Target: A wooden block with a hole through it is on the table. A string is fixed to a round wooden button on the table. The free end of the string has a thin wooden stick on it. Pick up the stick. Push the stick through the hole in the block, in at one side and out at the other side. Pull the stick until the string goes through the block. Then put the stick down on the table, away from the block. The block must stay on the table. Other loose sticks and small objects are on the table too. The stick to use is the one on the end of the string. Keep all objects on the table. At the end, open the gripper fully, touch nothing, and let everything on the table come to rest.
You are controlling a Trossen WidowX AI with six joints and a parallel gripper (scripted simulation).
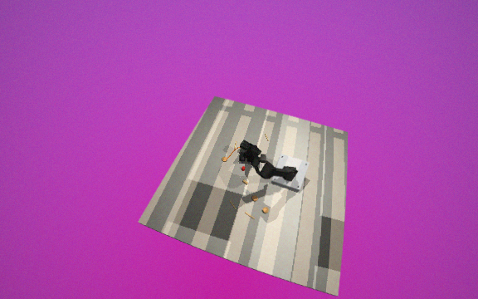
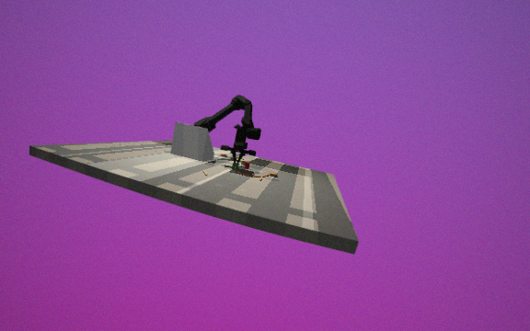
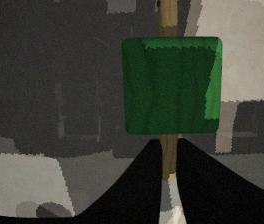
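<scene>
The green wooden block [image 3: 173, 90] stands on the table [image 1: 280, 245] [image 2: 265, 211]. The thin wooden stick [image 3: 168, 157] runs through its hole and shows on both sides in the wrist view. My gripper [image 3: 167, 148] [image 2: 236, 165] is shut on the stick's near end, close beside the block; whether the fingers touch the block is unclear. The orange string [image 1: 231, 153] [image 2: 251, 175] runs from the round button [image 1: 224, 159] [image 2: 274, 175] toward the block. In the top view the arm hides the block and fingertips. The stick-string joint is not clear.
A red object [image 1: 243, 169] [image 2: 247, 165] stands near the gripper. Loose sticks [image 1: 266, 137] [image 1: 232, 204] [image 1: 249, 215] lie farther away, and a small one [image 1: 236, 146] lies near the string. A pale piece [image 1: 245, 181] and two orange round pieces [image 1: 254, 198] [image 1: 265, 210] also lie on the table.
</scene>
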